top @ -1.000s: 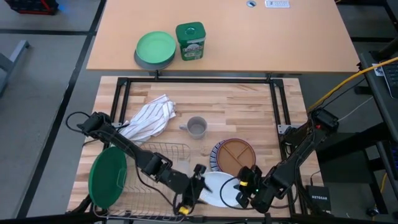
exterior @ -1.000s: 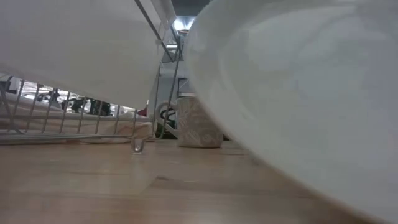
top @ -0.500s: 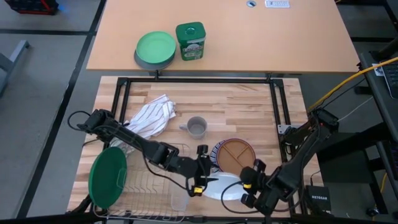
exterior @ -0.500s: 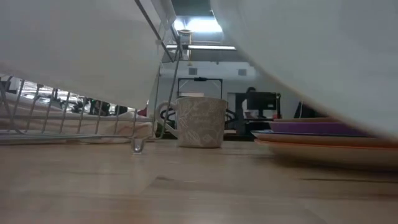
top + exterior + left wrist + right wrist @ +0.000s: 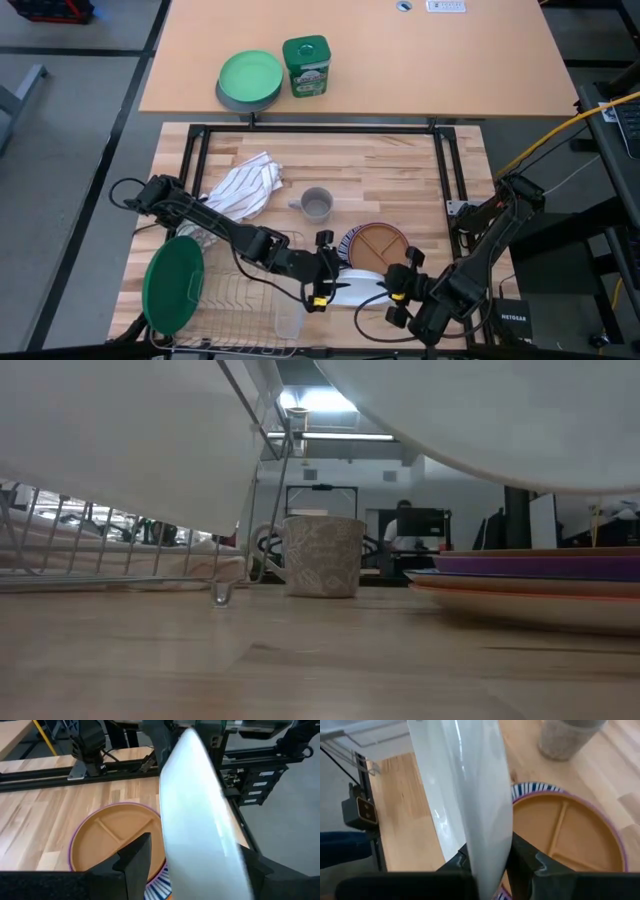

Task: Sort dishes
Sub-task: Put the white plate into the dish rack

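Note:
A white plate (image 5: 360,285) hangs tilted in the air near the table's near edge, between my two grippers. My left gripper (image 5: 325,288) is half open around its left side and my right gripper (image 5: 398,290) is shut on its right side. Just beyond it lies a stack (image 5: 378,250) on the wood: a brown divided plate (image 5: 112,840) on a purple one, on a blue-and-white striped one, on an orange one (image 5: 520,600). A dark green plate (image 5: 172,280) stands in the wire rack at the near left. My left gripper has the white plate's rim (image 5: 200,875) between its two open fingers (image 5: 135,862), coming level from the table's left. The plate is lifted clear and stands tilted on edge. My right gripper pinches the opposite rim (image 5: 487,865) between its fingers (image 5: 532,862), coming from the table's right. The plate's underside (image 5: 500,420) hangs above the wood.
A small grey mug (image 5: 317,205) stands mid-table, a striped cloth (image 5: 240,190) to its left. The wire dish rack (image 5: 250,290) fills the near left. On the far table sit a light green plate on a grey bowl (image 5: 250,78) and a green tin (image 5: 306,65).
The right gripper has carried the white plate up and toward the far edge, closer to the stack. The left gripper has swung right and away from the near edge. In the low view the plate has risen and uncovered the mug and the stack.

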